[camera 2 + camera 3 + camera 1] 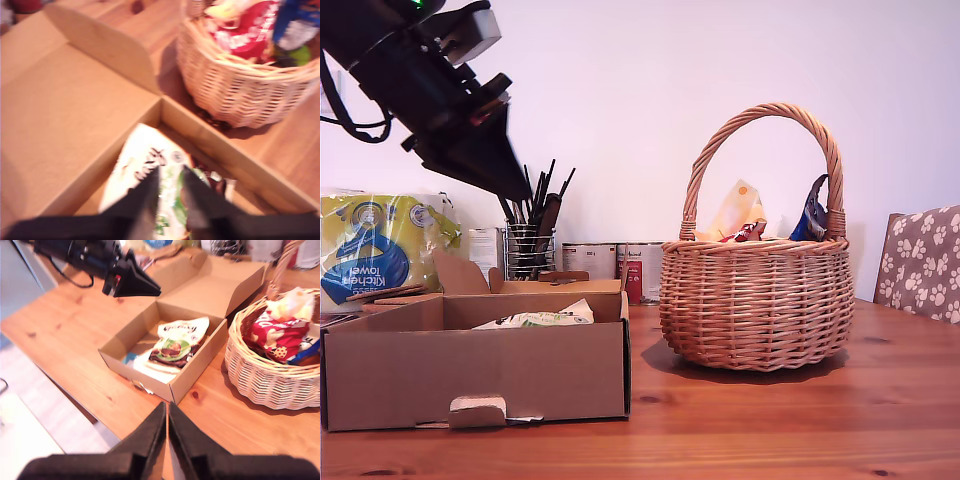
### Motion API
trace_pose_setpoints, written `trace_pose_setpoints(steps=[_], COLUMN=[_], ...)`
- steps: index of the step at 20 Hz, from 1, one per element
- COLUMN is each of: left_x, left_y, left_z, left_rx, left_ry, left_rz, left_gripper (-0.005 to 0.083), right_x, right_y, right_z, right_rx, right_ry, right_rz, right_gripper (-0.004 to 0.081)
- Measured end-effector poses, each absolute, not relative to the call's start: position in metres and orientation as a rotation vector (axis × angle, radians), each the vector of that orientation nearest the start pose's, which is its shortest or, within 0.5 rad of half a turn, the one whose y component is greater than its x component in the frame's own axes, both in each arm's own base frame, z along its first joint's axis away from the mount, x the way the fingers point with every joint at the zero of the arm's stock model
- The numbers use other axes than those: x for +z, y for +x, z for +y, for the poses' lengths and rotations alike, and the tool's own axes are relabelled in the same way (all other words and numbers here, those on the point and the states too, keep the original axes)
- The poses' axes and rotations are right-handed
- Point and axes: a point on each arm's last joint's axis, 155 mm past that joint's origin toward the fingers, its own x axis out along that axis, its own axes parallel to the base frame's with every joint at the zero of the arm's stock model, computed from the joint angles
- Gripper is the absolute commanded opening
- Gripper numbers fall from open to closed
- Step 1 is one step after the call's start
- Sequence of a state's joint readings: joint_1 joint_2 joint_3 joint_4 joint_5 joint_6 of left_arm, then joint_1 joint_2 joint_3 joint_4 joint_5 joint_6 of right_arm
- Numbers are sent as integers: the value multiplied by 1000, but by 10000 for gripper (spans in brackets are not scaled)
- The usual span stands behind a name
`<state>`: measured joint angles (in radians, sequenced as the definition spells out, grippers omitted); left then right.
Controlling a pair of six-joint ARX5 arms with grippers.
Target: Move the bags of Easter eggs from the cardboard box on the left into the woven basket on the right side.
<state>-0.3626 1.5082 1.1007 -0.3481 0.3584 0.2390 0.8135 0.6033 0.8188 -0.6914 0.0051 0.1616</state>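
Note:
The cardboard box (470,375) sits on the table at the exterior view's left, and a white-green bag (545,318) lies inside it. My first gripper (520,190) hangs shut well above the box, holding nothing. Its wrist view looks down on the same bag (145,170) past the gripper (171,187). The woven basket (755,300) stands at the exterior view's right. It holds a dark blue bag (812,215), a yellow pouch (738,212) and a red pouch (245,30). My second gripper (167,412) hovers shut and empty near the table's front edge, looking at box (195,370), bag (180,337) and basket (270,380).
Behind the box stand a yellow-blue kitchen towel pack (375,250), a wire holder of brushes (530,245) and tins (610,260). A paw-print chair back (920,260) shows at the exterior view's right edge. The box's rear flap (100,45) stands up.

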Motion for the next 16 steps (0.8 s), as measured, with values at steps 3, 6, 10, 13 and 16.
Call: trace_pose_setpoints(steps=[3,6,10,13,16], left_x=[167,163,106,69,49], left_y=[380,387,390,397,404], left_z=[-219,-220,-224,-226,-227], left_rx=[-782,-771,-841,-846,-836], left_ry=[229,242,349,370,391], left_rz=[644,632,717,768,778], left_gripper=[755,755,755,755,755], right_x=[249,253,254,254,254], right_y=[177,178,178,179,179], right_z=[187,188,188,188,189], right_rx=[757,764,766,766,766], right_ry=[-49,-57,-61,-60,-60], right_rz=[508,484,480,478,477], right_gripper=[-12,-12,-12,-12,-12])
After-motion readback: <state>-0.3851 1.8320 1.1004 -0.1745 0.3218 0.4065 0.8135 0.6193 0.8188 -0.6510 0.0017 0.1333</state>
